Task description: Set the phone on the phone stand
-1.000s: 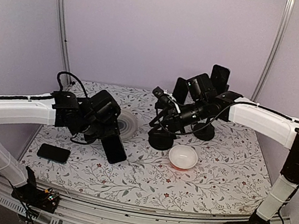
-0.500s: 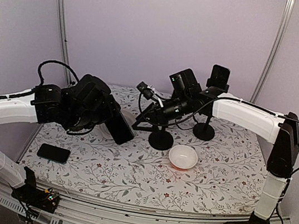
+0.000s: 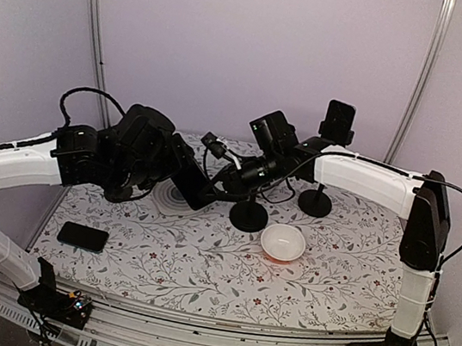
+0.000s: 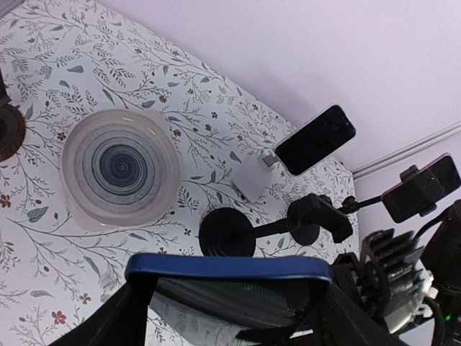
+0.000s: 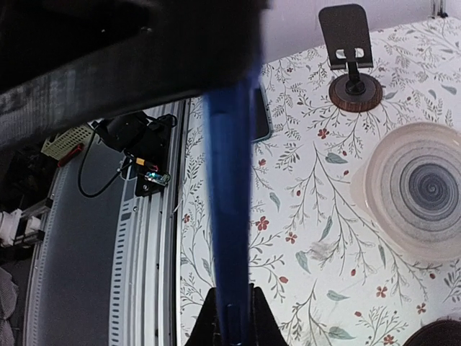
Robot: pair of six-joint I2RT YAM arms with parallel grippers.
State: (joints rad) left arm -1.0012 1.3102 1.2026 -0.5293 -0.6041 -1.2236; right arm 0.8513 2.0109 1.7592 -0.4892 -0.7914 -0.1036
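Two pincers on one phone [image 3: 192, 185] here. The left pincer [image 4: 229, 285] is spread wide and grips the blue-cased phone across its width, while the right pincer [image 5: 232, 321] is pinched narrow on the phone's thin edge. The phone's up in the air above the floral surface [image 3: 200, 266], close to the swirl plate [image 4: 119, 169] and just left of the black phone stand [image 3: 248, 216], not resting on it. A white bowl [image 3: 282, 243] sits near the stand's base.

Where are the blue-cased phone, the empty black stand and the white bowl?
blue-cased phone [image 4: 230, 267], left wrist view, its upper edge.
empty black stand [image 3: 248, 218], top view, its round base.
white bowl [image 3: 282, 242], top view, its bare inside.
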